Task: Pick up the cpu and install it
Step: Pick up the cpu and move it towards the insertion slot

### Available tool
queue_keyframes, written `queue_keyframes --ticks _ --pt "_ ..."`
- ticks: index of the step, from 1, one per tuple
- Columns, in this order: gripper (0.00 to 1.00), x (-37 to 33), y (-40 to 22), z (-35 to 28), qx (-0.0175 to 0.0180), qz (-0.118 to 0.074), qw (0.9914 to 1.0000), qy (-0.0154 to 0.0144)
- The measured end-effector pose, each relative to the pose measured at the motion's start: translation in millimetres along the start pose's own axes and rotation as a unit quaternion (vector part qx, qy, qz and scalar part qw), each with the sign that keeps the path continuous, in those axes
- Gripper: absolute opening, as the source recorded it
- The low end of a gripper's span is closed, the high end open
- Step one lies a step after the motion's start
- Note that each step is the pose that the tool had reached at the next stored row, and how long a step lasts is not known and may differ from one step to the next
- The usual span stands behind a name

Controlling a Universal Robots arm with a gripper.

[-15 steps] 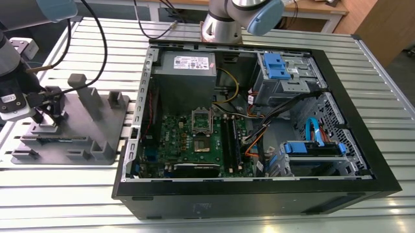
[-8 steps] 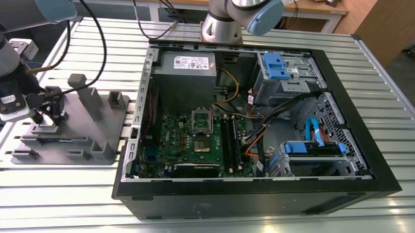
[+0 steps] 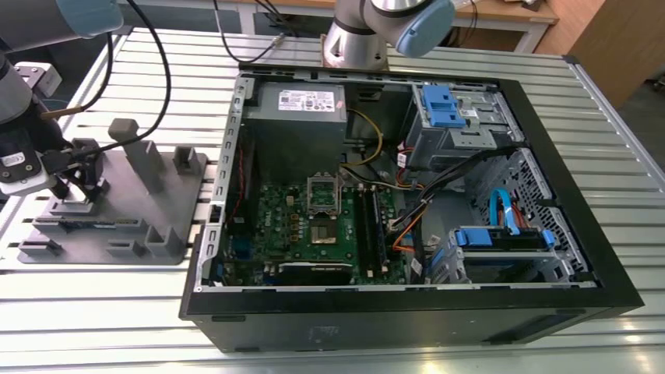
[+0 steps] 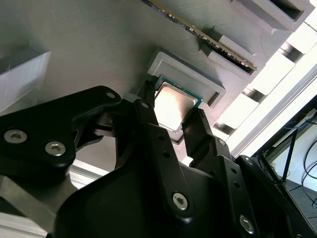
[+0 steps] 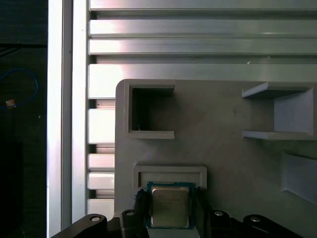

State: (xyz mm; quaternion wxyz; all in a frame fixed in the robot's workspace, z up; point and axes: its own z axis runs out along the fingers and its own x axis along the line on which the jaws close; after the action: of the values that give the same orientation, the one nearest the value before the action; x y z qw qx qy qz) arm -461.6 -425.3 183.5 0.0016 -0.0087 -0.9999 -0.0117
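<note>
A ribbed aluminium worktop (image 3: pixel 104 312) spreads under everything, catching bright light along its slats. Behind it stands a wooden table (image 3: pixel 509 9), with a brown wooden cabinet (image 3: pixel 615 39) at the exterior view's right.

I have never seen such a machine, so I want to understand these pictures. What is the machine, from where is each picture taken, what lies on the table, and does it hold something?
This is a robot arm with a grasping hand at its end. The exterior view comes from a camera off the arm and shows the whole scene: a ribbed metal table, an open computer case with its green board inside, and, at the exterior view's left, a grey holder tray. Both wrist views come from cameras riding on the arm. They show the cpu, a small square chip with a silver top, sitting in a raised frame on that tray, with the hand right at it. I cannot tell whether the hand already grips the chip.
</note>
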Motion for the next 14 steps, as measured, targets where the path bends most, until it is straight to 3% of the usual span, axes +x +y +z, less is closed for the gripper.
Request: queue_keyframes --ticks 14 --pt "0.47 0.1 0.2 -6.6 0.0 0.0 1.0 0.0"
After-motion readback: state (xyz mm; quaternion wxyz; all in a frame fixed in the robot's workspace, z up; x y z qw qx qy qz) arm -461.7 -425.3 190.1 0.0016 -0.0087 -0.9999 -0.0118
